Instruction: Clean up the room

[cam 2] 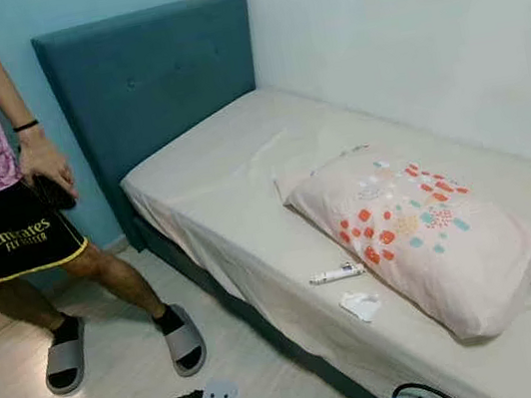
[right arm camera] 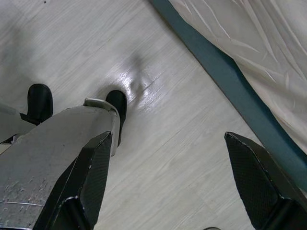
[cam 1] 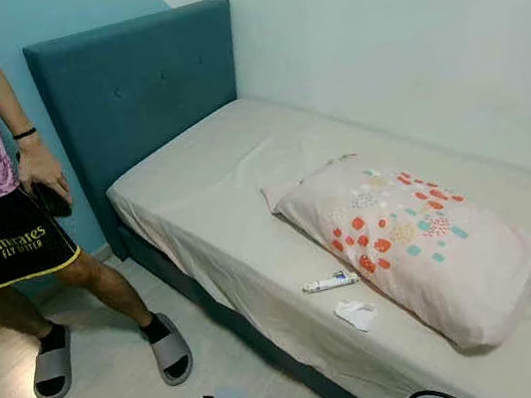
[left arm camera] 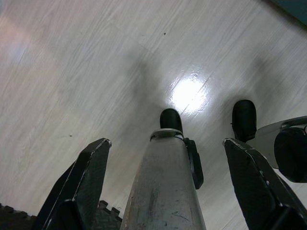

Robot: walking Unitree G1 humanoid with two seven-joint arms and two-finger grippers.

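Both claws hanging spread over the floor; tube point(cam 1: 330, 283) lying crosswise on bed point(cam 1: 225, 195), up-ahead of right claw point(right arm camera: 170, 187), nearer it than left claw point(left arm camera: 168, 184).

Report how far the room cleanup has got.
Done: nothing visibly tidied. The small tube and crumpled tissue lie on the bed beside the patterned pillow. In hand: nothing; the left gripper and right gripper hang open over the floor. Left: clear both items, straighten the pillow.

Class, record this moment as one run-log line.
stage: approaching bed | left gripper: open, idle | right gripper: open, idle | on beige sheet: small white tube, crumpled white tissue
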